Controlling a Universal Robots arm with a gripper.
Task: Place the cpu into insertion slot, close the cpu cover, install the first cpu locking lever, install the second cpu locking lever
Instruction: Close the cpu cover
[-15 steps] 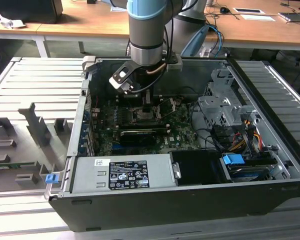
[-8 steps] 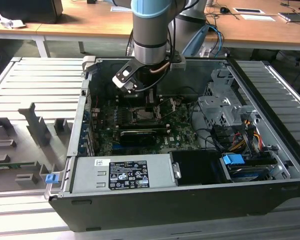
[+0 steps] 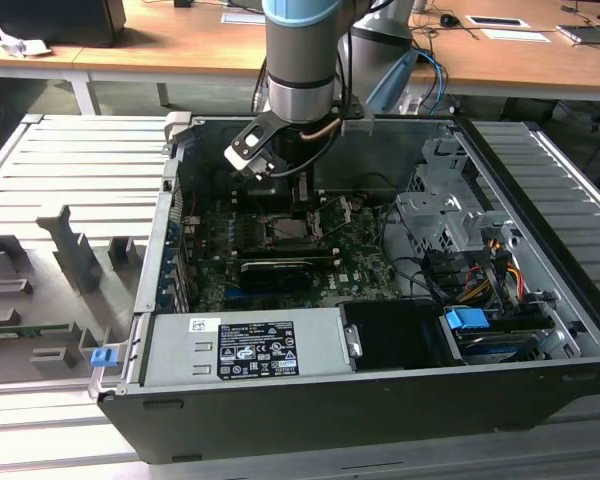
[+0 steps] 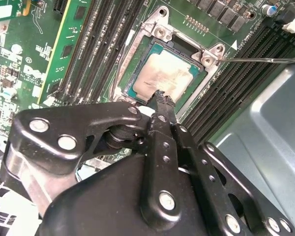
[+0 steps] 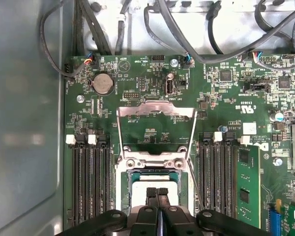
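Observation:
The cpu (image 4: 163, 77), a square chip with a dull silver-beige face, lies flat inside the insertion slot (image 4: 137, 54) on the green board. My gripper (image 5: 157, 191) hangs just above the chip's near edge, its two black fingertips (image 4: 163, 101) pressed together with nothing between them. The cpu cover (image 5: 155, 109), a thin silvery frame, is swung open away from the socket, hinged at its far side. A thin locking lever (image 4: 265, 60) sticks out free beside the socket. In the exterior view the gripper (image 3: 298, 198) reaches down into the open computer case over the insertion slot (image 3: 295, 228).
Black memory slots (image 5: 88, 182) flank the socket on both sides. Cables (image 5: 196, 39) run along the case wall beyond the board. A drive cage (image 3: 450, 215) and a power supply (image 3: 250, 345) crowd the case at the exterior view's right and front.

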